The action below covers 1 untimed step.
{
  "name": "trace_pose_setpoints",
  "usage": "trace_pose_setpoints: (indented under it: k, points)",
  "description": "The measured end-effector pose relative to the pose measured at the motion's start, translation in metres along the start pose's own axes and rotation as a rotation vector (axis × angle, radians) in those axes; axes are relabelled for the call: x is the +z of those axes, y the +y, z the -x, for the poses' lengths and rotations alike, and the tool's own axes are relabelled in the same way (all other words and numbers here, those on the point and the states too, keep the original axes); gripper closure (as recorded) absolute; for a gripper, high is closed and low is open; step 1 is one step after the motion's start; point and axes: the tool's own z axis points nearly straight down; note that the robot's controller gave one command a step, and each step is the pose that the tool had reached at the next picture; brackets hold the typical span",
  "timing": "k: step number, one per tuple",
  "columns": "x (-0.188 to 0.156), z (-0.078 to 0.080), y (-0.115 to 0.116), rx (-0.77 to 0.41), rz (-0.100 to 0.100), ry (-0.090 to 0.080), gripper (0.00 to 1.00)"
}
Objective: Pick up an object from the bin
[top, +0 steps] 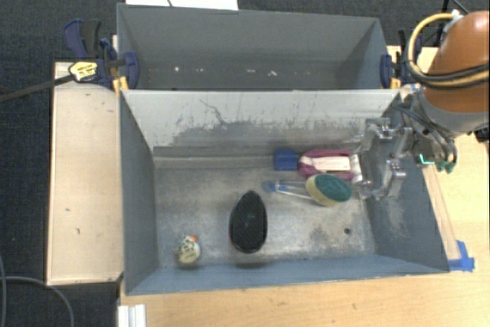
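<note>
Closest to the gripper (377, 178) is the teal-and-cream oval scrubber (329, 189) on a thin clear handle, lying around 3 o'clock on the bin's floor. It looks light, with a squishy head and a slippery handle, so I'd pinch across the head. The gripper's just beside it at 2 o'clock, can't tell if it's open or closed. The pink-and-white packet (329, 163) sits at its 12, the blue block (285, 159) at 10, and the black oval brush (249, 222) at 8.
</note>
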Motion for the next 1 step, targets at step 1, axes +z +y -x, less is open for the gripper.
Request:
trace_pose_setpoints:
  k: [1]
  points:
    - [0.1234,0.0204,0.0360,0.069,0.002,0.000,0.00]
